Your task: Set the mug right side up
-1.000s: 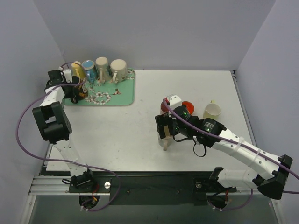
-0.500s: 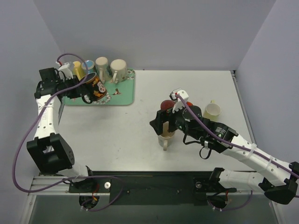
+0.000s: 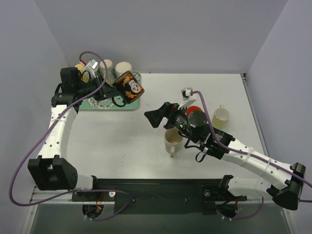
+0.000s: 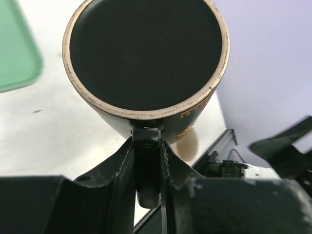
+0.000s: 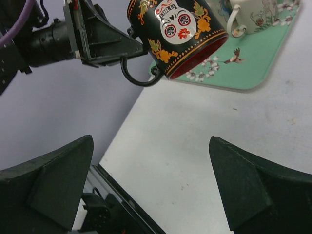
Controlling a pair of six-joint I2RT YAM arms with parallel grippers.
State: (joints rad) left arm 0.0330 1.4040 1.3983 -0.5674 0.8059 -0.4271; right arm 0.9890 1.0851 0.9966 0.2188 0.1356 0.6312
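Movement since a second ago is large on both sides. The left arm has lifted the black skull mug (image 5: 175, 29) off the green tray (image 5: 258, 58) at the far left corner of the tabletop (image 3: 122, 141). It now holds the mug in the air just past the tray's right end. The left gripper (image 3: 112, 94) is clamped tight on the mug's handle. The mug lies tilted, its red-lined mouth facing sideways toward the right gripper and its base toward the left wrist camera, so it is not yet right side up.

The right gripper (image 3: 157, 117) has let go of the cream mug (image 3: 173, 138) and risen. Its jaws are spread wide, holding nothing and pointing at the black mug. I judge a handover or a 2-handed turn is being set up.

Containers next. The tray carries at least 3 mugs (image 3: 123, 68) along its far edge; whether they stand mouth up I cannot tell. The cream mug stands upright near the middle of the table and looks empty. A pale yellow mug (image 3: 221, 116) near the right edge also looks empty. A red cup (image 3: 194, 109) is half hidden by the right arm.
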